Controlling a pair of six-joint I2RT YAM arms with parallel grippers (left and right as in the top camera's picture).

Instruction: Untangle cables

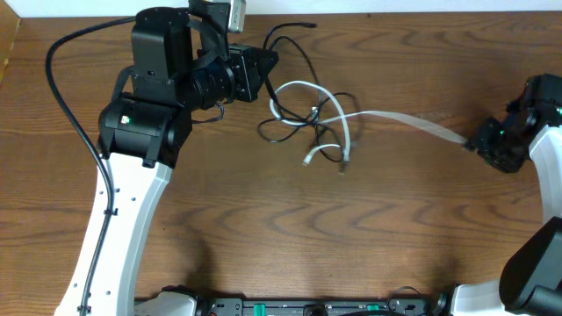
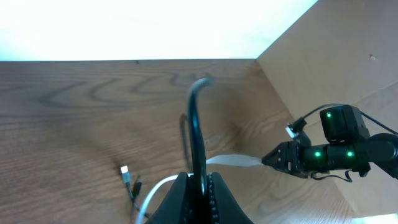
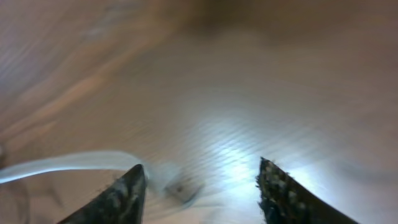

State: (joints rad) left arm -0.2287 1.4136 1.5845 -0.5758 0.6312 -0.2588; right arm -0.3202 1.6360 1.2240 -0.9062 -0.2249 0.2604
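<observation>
A tangle of thin cables (image 1: 307, 123) hangs from my left gripper above the wooden table at mid-back. My left gripper (image 1: 266, 66) is at the tangle's left side, shut on a black cable (image 2: 194, 124) that arches up out of the jaws (image 2: 199, 183). A flat light grey cable (image 1: 413, 121) runs right from the tangle to my right gripper (image 1: 471, 140). In the right wrist view the fingers (image 3: 202, 180) are open, and the grey cable's end (image 3: 175, 184) is in the air between them, near the left finger. White plug ends (image 1: 309, 160) hang at the front of the tangle.
A pale wall runs along the table's back edge (image 1: 395, 7). A thick black arm cable (image 1: 66, 96) loops at the left. The right arm (image 2: 329, 152) shows in the left wrist view. Bare wooden tabletop (image 1: 351, 237) lies in front of the tangle.
</observation>
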